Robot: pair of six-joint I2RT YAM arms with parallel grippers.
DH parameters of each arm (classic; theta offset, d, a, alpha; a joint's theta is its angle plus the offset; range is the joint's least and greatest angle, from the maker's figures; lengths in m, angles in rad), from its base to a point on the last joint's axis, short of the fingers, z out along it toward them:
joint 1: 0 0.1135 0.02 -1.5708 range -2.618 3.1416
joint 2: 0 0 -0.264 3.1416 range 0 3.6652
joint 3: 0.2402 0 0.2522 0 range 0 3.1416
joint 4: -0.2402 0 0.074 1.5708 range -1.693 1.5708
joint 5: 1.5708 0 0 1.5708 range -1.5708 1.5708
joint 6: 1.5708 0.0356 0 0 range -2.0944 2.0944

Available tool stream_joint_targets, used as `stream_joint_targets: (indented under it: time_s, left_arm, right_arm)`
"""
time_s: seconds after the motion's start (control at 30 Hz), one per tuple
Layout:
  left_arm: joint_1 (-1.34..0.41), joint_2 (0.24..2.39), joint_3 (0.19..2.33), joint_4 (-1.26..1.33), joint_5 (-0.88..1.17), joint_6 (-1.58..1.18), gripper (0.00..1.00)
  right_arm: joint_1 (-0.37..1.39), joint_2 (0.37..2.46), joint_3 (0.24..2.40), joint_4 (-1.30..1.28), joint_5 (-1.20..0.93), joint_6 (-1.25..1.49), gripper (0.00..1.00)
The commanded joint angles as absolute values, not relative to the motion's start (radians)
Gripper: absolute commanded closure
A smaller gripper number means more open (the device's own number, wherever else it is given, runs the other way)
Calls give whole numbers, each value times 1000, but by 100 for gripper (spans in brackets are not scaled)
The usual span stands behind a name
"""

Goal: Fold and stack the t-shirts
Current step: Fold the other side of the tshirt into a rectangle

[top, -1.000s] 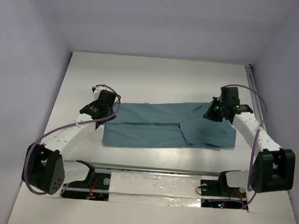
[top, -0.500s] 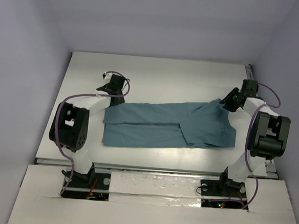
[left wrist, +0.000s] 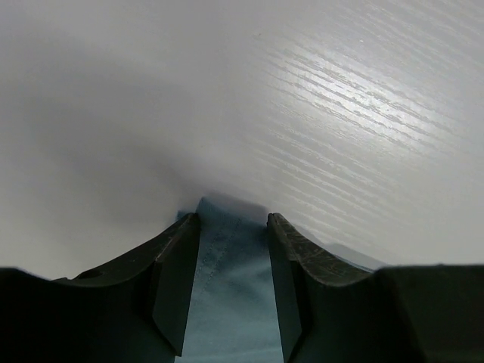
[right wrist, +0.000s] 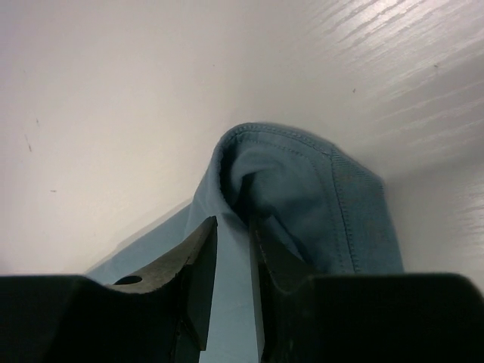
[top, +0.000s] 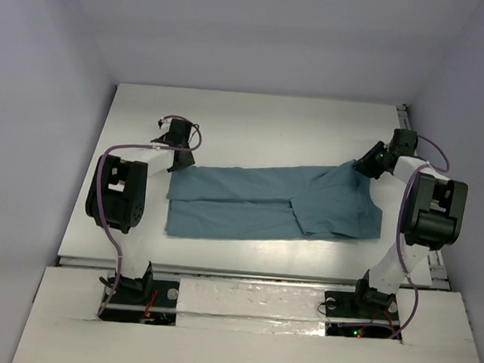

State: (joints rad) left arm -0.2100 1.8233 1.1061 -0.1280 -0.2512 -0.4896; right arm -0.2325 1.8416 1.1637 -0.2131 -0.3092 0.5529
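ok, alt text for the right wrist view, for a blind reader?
The right gripper, its two dark fingers narrowly apart, sits over the stitched edge of a teal t-shirt, whose cloth bunches into a raised fold just past the fingertips. White table fills the rest of the view.

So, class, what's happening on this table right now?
Two robot arms are working on a teal t-shirt lying partly folded on the white table. The left gripper straddles its far left corner, jaws apart. The right gripper sits at the far right corner, over a rolled hem; whether it grips is unclear.
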Motion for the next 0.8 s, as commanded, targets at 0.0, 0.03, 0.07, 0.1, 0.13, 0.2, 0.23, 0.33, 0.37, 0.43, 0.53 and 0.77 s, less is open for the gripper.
stream_joint_targets:
  time_s: [0.0, 0.03, 0.07, 0.1, 0.13, 0.2, 0.23, 0.33, 0.37, 0.43, 0.53, 0.77]
  left_arm:
    - [-210, 1836, 1134, -114, -235, -480, 63]
    - [-210, 1838, 1132, -114, -236, -479, 63]
    - [-210, 1841, 1129, -114, -238, -477, 63]
    - [-210, 1845, 1126, -114, -242, -479, 63]
    - [-210, 1847, 1120, -110, -242, -479, 63]
    - [-210, 1853, 1118, -109, -241, -486, 63]
    - [-210, 1852, 1115, -107, -241, -488, 63]
    - [-210, 1853, 1112, -106, -242, -486, 64]
    - [-210, 1855, 1112, -107, -245, -485, 64]
    - [-210, 1858, 1109, -103, -244, -485, 64]
    - [-201, 1865, 1103, -101, -248, -482, 64]
    - [-173, 1867, 1078, -97, -259, -486, 65]
  right_arm:
    - [-227, 1825, 1161, -146, -330, 551, 74]
    - [-227, 1825, 1163, -149, -325, 551, 77]
    - [-227, 1832, 1163, -150, -322, 551, 82]
    - [-227, 1838, 1175, -155, -327, 549, 83]
    - [-227, 1847, 1184, -163, -331, 546, 83]
    - [-227, 1861, 1196, -178, -331, 542, 80]
    - [-227, 1861, 1198, -181, -328, 538, 77]
    - [-236, 1859, 1193, -178, -330, 534, 76]
    - [-236, 1858, 1193, -181, -327, 534, 79]
    - [-236, 1859, 1190, -178, -330, 532, 79]
    - [-236, 1853, 1187, -181, -319, 534, 95]
    - [-282, 1806, 1131, -178, -238, 569, 100]
